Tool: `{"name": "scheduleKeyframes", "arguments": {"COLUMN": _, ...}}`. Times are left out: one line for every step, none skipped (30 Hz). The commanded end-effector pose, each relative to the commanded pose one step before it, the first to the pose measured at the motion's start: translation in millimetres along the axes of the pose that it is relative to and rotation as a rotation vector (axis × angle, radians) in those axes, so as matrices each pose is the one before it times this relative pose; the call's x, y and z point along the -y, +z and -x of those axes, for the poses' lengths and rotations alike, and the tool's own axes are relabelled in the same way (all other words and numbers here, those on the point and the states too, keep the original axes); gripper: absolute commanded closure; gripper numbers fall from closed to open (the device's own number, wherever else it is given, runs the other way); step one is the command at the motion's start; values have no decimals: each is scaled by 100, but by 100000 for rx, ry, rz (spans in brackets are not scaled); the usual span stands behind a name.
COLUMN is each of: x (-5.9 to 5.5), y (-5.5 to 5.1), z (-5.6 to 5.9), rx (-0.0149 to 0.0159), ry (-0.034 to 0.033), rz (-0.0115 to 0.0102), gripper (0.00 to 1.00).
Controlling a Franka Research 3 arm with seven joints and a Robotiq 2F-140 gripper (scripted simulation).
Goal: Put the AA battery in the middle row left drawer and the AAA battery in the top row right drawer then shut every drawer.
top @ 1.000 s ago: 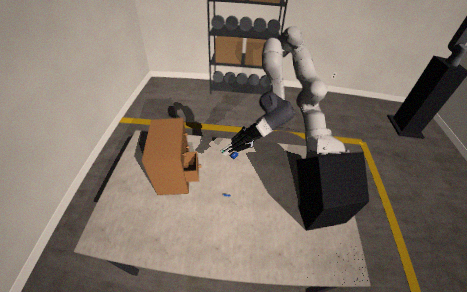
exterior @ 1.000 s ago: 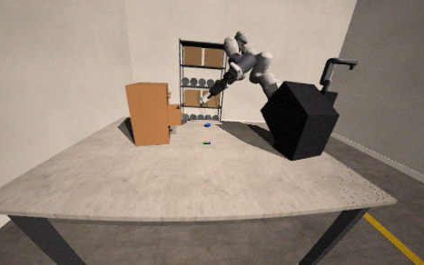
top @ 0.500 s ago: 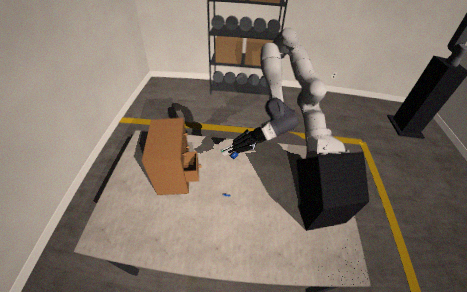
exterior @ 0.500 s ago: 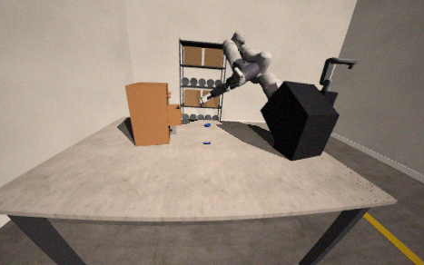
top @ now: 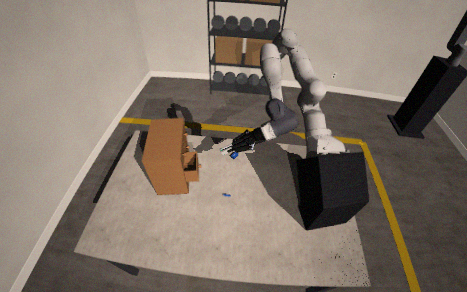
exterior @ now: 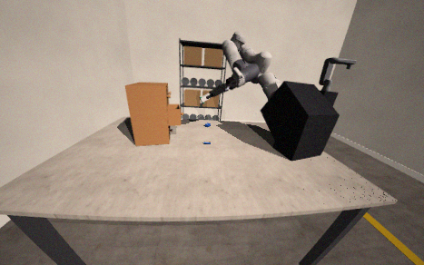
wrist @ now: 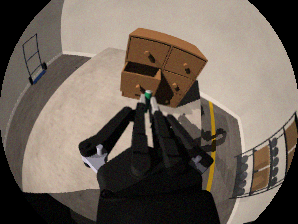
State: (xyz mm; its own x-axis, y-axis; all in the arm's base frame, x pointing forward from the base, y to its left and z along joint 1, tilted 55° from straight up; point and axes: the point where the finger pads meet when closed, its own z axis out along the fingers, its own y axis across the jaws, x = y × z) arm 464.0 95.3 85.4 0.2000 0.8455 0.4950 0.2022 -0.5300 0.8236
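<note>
Now jaws point(top: 225, 149) point(exterior: 203, 99) grip green-ended batt. point(wrist: 148, 93), mid. L drawer point(top: 192, 175) point(exterior: 175, 115) point(wrist: 140, 84) open.

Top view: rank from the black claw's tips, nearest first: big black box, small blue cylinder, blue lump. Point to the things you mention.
1. Blue lump point(top: 234, 155) point(exterior: 208, 124), right by the tips.
2. Small blue cylinder point(top: 226, 195) point(exterior: 207, 142), toward the picture's bottom.
3. Big black box point(top: 331, 190) point(exterior: 299, 118), off right.

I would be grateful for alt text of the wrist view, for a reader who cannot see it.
Black multi-fingered tool holding a small green-and-white cylinder by its tips, in front of an orange-brown wooden chest whose left middle-row drawer stands open. A dark metal shelf rack with boxes is at lower right.
</note>
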Motion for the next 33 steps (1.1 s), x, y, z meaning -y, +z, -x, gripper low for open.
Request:
{"name": "scheduleKeyframes", "arguments": {"x": -143, "y": 324, "z": -131, "rx": -233, "ry": 1829, "rz": 435, "gripper": 94}}
{"name": "scheduleKeyframes", "arguments": {"x": 0, "y": 96, "z": -55, "rx": 0, "ry": 0, "rz": 0, "gripper": 94}}
{"name": "scheduleKeyframes", "arguments": {"x": 0, "y": 110, "z": -64, "rx": 0, "ry": 1, "rz": 0, "gripper": 94}}
{"name": "scheduleKeyframes", "arguments": {"x": 0, "y": 124, "z": -72, "rx": 0, "ry": 0, "rz": 0, "gripper": 94}}
{"name": "scheduleKeyframes", "arguments": {"x": -1, "y": 139, "z": -80, "rx": 0, "ry": -1, "rz": 0, "gripper": 94}}
{"name": "scheduleKeyframes", "arguments": {"x": 0, "y": 153, "z": -89, "rx": 0, "ry": 1, "rz": 0, "gripper": 94}}
{"name": "scheduleKeyframes", "arguments": {"x": 0, "y": 168, "z": -97, "rx": 0, "ry": 0, "rz": 0, "gripper": 94}}
{"name": "scheduleKeyframes", "arguments": {"x": 0, "y": 183, "z": -105, "rx": 0, "ry": 0, "rz": 0, "gripper": 94}}
{"name": "scheduleKeyframes", "arguments": {"x": 0, "y": 197, "z": -114, "rx": 0, "ry": 0, "rz": 0, "gripper": 94}}
{"name": "scheduleKeyframes", "arguments": {"x": 0, "y": 212, "z": -122, "rx": 0, "ry": 0, "rz": 0, "gripper": 94}}
{"name": "scheduleKeyframes", "arguments": {"x": 0, "y": 225, "z": -130, "rx": 0, "ry": 0, "rz": 0, "gripper": 94}}
{"name": "scheduleKeyframes", "arguments": {"x": 0, "y": 239, "z": -138, "rx": 0, "ry": 0, "rz": 0, "gripper": 94}}
{"name": "scheduleKeyframes", "arguments": {"x": 0, "y": 0, "z": 0, "rx": 0, "ry": 0, "rz": 0, "gripper": 94}}
{"name": "scheduleKeyframes", "arguments": {"x": 0, "y": 0, "z": 0, "rx": 0, "ry": 0, "rz": 0, "gripper": 94}}
{"name": "scheduleKeyframes", "arguments": {"x": 0, "y": 252, "z": -145, "rx": 0, "ry": 0, "rz": 0, "gripper": 94}}
{"name": "scheduleKeyframes", "arguments": {"x": 0, "y": 264, "z": -153, "rx": 0, "ry": 0, "rz": 0, "gripper": 94}}
{"name": "scheduleKeyframes", "arguments": {"x": 0, "y": 277, "z": -160, "rx": 0, "ry": 0, "rz": 0, "gripper": 94}}
{"name": "scheduleKeyframes", "arguments": {"x": 0, "y": 288, "z": -166, "rx": 0, "ry": 0, "rz": 0, "gripper": 94}}
{"name": "scheduleKeyframes", "arguments": {"x": 0, "y": 298, "z": -172, "rx": 0, "ry": 0, "rz": 0, "gripper": 94}}
{"name": "scheduleKeyframes", "arguments": {"x": 0, "y": 308, "z": -178, "rx": 0, "ry": 0, "rz": 0, "gripper": 94}}
{"name": "scheduleKeyframes", "arguments": {"x": 0, "y": 318, "z": -183, "rx": 0, "ry": 0, "rz": 0, "gripper": 94}}
{"name": "scheduleKeyframes", "arguments": {"x": 0, "y": 326, "z": -188, "rx": 0, "ry": 0, "rz": 0, "gripper": 94}}
{"name": "scheduleKeyframes", "arguments": {"x": 0, "y": 333, "z": -192, "rx": 0, "ry": 0, "rz": 0, "gripper": 94}}
{"name": "scheduleKeyframes", "arguments": {"x": 0, "y": 340, "z": -196, "rx": 0, "ry": 0, "rz": 0, "gripper": 94}}
{"name": "scheduleKeyframes", "arguments": {"x": 0, "y": 346, "z": -199, "rx": 0, "ry": 0, "rz": 0, "gripper": 94}}
{"name": "scheduleKeyframes", "arguments": {"x": 0, "y": 350, "z": -202, "rx": 0, "ry": 0, "rz": 0, "gripper": 94}}
{"name": "scheduleKeyframes", "arguments": {"x": 0, "y": 354, "z": -204, "rx": 0, "ry": 0, "rz": 0, "gripper": 94}}
{"name": "scheduleKeyframes", "arguments": {"x": 0, "y": 357, "z": -206, "rx": 0, "ry": 0, "rz": 0, "gripper": 94}}
{"name": "scheduleKeyframes", "arguments": {"x": 0, "y": 359, "z": -207, "rx": 0, "ry": 0, "rz": 0, "gripper": 94}}
{"name": "scheduleKeyframes", "arguments": {"x": 0, "y": 0, "z": 0, "rx": 0, "ry": 0, "rz": 0, "gripper": 94}}
{"name": "scheduleKeyframes", "arguments": {"x": 0, "y": 0, "z": 0, "rx": 0, "ry": 0, "rz": 0, "gripper": 94}}
{"name": "scheduleKeyframes", "arguments": {"x": 0, "y": 360, "z": -208, "rx": 0, "ry": 0, "rz": 0, "gripper": 94}}
{"name": "scheduleKeyframes", "arguments": {"x": 0, "y": 360, "z": -208, "rx": 0, "ry": 0, "rz": 0, "gripper": 94}}
